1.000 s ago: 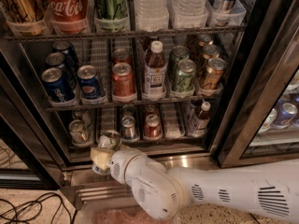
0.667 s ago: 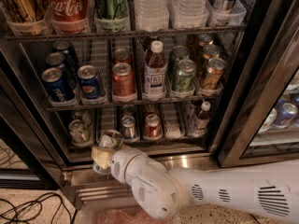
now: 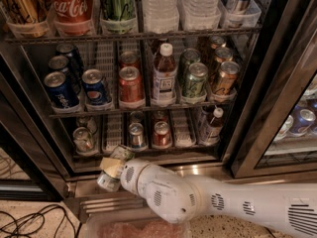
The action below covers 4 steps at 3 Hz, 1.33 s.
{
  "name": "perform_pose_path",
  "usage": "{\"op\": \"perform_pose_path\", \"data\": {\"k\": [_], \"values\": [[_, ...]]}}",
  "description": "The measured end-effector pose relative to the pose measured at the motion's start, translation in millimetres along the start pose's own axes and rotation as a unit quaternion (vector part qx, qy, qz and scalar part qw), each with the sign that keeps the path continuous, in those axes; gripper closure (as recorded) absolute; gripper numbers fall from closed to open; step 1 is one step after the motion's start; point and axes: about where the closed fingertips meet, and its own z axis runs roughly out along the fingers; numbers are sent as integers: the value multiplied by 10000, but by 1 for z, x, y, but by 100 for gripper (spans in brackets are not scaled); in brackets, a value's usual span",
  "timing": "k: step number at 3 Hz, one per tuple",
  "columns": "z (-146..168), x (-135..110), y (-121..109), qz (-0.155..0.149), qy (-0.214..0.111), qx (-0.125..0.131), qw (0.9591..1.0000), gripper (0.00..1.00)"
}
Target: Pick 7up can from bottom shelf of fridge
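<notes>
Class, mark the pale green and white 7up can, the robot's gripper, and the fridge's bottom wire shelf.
Pale green and white 7up can (image 3: 120, 154), camera view, its printed side.
Two-finger gripper (image 3: 112, 168), camera view, midway between the jaws, shut on the can.
Bottom wire shelf (image 3: 181, 129), camera view, a bare white ribbed track.

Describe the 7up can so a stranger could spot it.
Start at the fridge and drop below its bottom shelf to the steel strip. There the gripper of the white arm clamps the 7up can: pale green-white, tilted, the only can off the racks.
</notes>
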Motion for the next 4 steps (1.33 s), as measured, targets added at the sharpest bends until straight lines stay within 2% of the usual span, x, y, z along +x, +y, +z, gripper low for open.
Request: {"op": "perform_pose_path", "data": {"k": [1,2,3,4], "values": [[2,-11,-20,790,-427,492,9947,100],[-46,-24,-34,533,-818,930,9909,100],[-47,-24,-36,723,-853,990,9888,100],[-56,-15,-30,982,-883,1136,9847,100]]}}
